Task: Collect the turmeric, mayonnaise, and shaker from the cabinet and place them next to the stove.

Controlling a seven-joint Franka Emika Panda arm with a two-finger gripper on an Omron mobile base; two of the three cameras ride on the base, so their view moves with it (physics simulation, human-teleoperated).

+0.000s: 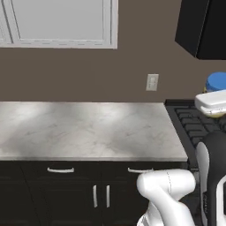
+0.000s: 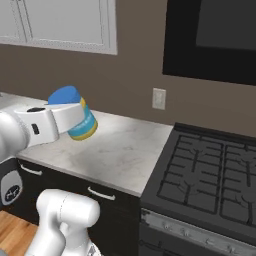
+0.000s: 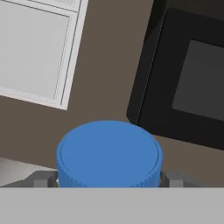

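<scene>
Mayonnaise (image 2: 76,114) held tilted in air at left of right base frame, above worktop (image 2: 115,150); gripper (image 2: 75,120) fingers (image 3: 43,178) clamped wide on jar sides. Stove (image 2: 210,175) at lower right. Risk judged: tilted jar slipped or tipped when set down.

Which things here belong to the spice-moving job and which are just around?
Part of the job:
- mayonnaise, clamped in the gripper, carried in the air above the counter
- stove

Just around:
- window
- wall outlet
- lower cabinet doors
</scene>
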